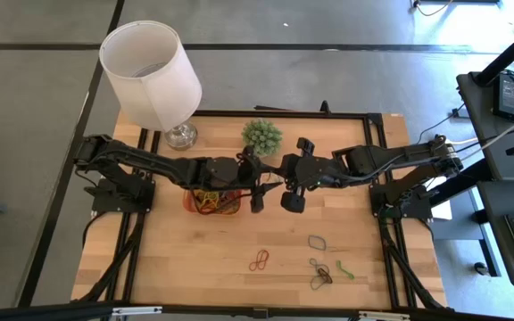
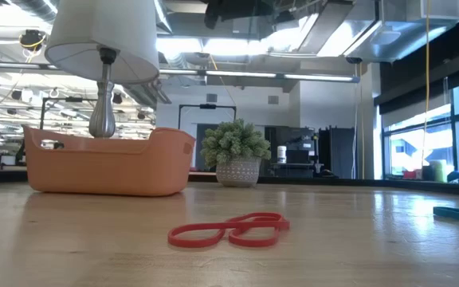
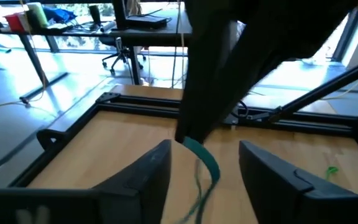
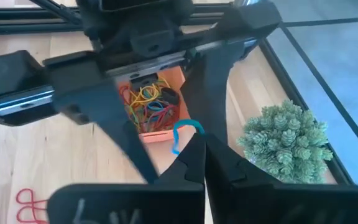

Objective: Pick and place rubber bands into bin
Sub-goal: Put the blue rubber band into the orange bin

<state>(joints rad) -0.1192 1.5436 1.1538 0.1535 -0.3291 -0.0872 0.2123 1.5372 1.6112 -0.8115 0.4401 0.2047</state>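
Meeting right of bin (image 1: 211, 203) | right gripper (image 4: 194, 138) pinching teal band (image 4: 182, 134)

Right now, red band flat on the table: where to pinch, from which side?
Red rubber band: probably pinch the waist where its two loops meet, coming straight down. It lies flat on the table, so nothing offers a side grip.

Two dark, matte black jointed arms are showing chunky segmented housings, the left gripper (image 3: 204, 180) and right gripper (image 4: 197, 163) each wearing two broad, tapering black fingers.
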